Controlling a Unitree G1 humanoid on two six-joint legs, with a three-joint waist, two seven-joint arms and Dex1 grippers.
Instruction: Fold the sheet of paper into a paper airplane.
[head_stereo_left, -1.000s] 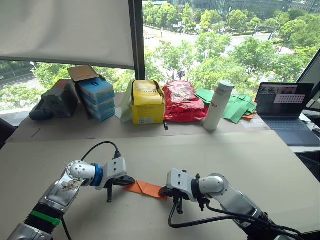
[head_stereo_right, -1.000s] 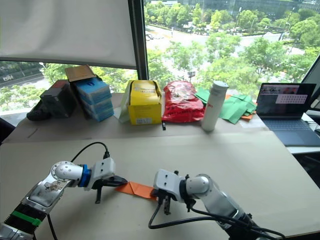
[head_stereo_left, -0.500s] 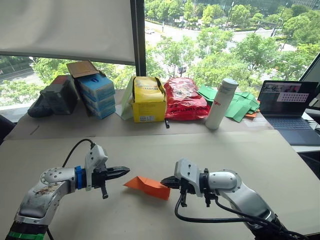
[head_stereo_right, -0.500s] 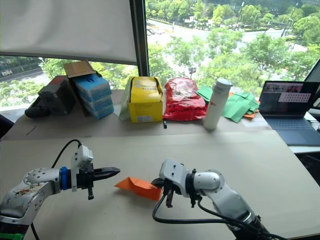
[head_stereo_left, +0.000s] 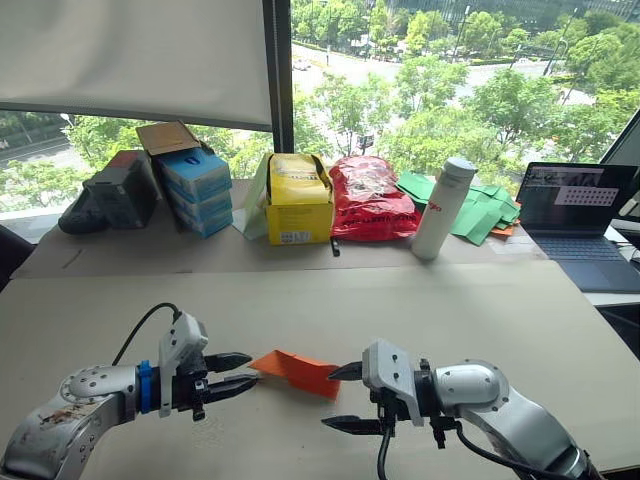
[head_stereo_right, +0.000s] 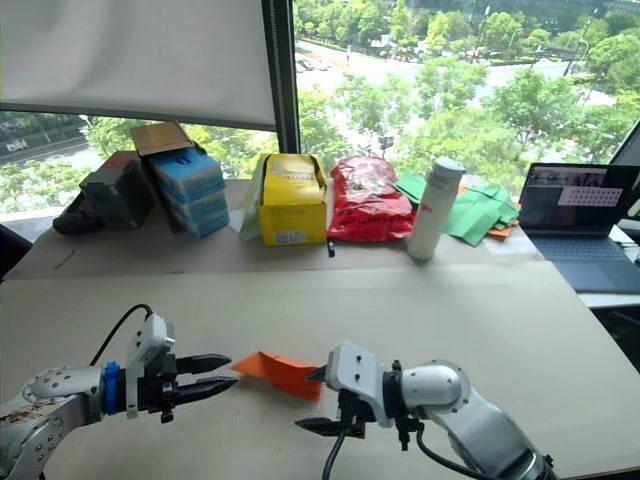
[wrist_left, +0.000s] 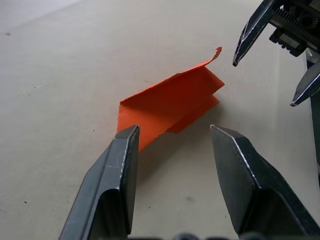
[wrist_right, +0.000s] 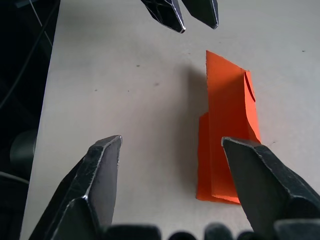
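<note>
- Fingers of the right gripper (head_stereo_left: 338, 397) are now standing wide apart in the left eye view, having let go of the folded orange sheet of paper (head_stereo_left: 295, 370) they were pinching earlier; the left gripper (head_stereo_left: 236, 373) is also open, its tips reaching toward the paper's near-left end.
- In the left wrist view, the paper (wrist_left: 170, 102) is lying loose on the bench (wrist_left: 65, 60) ahead of the spread fingers (wrist_left: 117, 175), one flap curling up, so I judge the fold is not yet a finished dart and needs regripping.
- In the right wrist view, the paper (wrist_right: 227, 145) is resting just beside one finger (wrist_right: 270, 185), untouched.
- Along the bench's far edge, a yellow box (head_stereo_left: 294, 204) is standing open; its contents cannot be made out.
</note>
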